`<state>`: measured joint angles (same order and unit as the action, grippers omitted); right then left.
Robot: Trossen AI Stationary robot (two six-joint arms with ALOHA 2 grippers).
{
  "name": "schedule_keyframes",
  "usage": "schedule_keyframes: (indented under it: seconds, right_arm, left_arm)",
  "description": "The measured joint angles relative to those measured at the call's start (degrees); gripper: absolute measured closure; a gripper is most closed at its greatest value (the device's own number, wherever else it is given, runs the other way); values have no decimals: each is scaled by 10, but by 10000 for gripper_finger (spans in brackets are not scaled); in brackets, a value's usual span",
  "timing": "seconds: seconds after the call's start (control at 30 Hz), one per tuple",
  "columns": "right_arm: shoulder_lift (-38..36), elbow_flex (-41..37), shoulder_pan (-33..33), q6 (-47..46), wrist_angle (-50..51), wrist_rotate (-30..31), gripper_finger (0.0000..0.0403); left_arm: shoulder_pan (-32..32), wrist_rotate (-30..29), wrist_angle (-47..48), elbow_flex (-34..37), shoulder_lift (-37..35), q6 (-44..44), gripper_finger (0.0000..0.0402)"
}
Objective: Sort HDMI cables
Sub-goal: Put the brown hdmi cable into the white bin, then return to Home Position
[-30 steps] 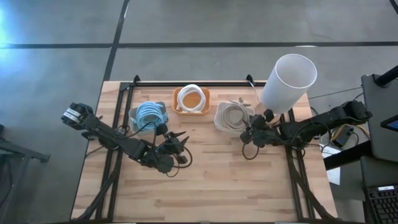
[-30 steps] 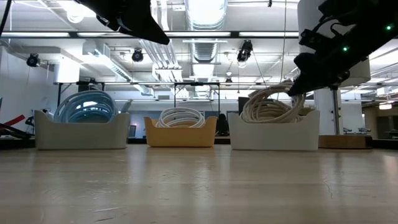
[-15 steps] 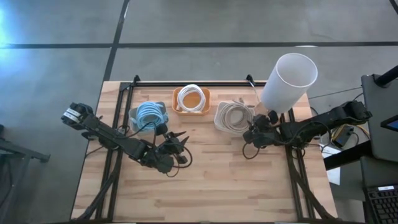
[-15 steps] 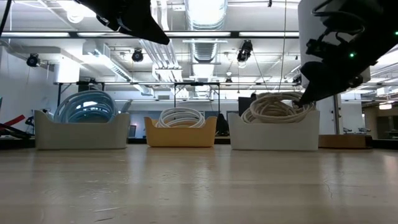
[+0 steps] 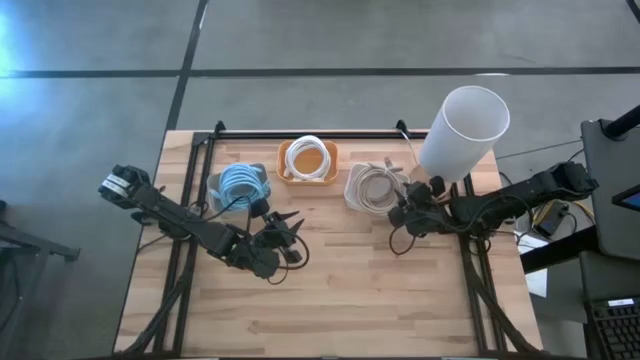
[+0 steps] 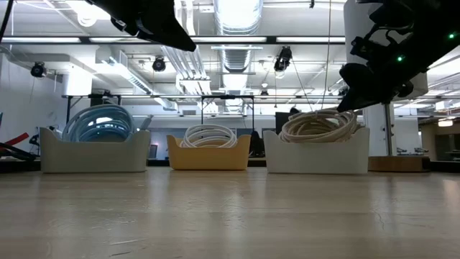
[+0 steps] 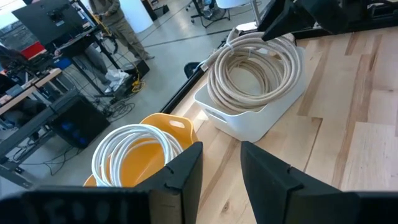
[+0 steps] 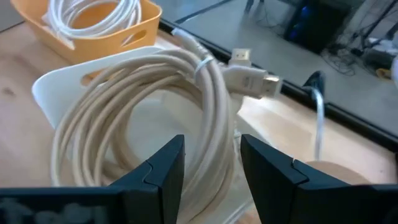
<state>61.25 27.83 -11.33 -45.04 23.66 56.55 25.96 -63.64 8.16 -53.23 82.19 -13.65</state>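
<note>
since a second ago the right gripper (image 5: 397,213) has let the beige cables (image 5: 375,186) settle lower into the white bin (image 5: 352,196), and it now hovers just beside that bin's near edge with its fingers (image 8: 163,163) parted and nothing between them. further out, the left gripper (image 5: 290,226) hangs over bare table (image 5: 380,300) near the middle, its fingers (image 7: 186,174) also apart and empty. three bins stand in a row at the far edge, each with one colour: light blue cables (image 5: 241,182) in the grey bin (image 6: 93,159), white cables (image 5: 307,156) in the orange bin (image 5: 284,170), beige ones in the white; single coils cannot be counted.
</note>
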Motion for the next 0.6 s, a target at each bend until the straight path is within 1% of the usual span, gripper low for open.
schedule_keyframes:
  seconds: [0.23,0.47,0.6]
  right_arm:
    - [0,0,0,-27,0,5,258]
    - [0,1,0,-11,1,5,293]
    - [-1,20,-4,15,1,6,315]
  left_arm:
    - [0,0,0,0,0,0,276]
    - [0,0,0,0,0,0,275]
    - [0,0,0,0,0,0,276]
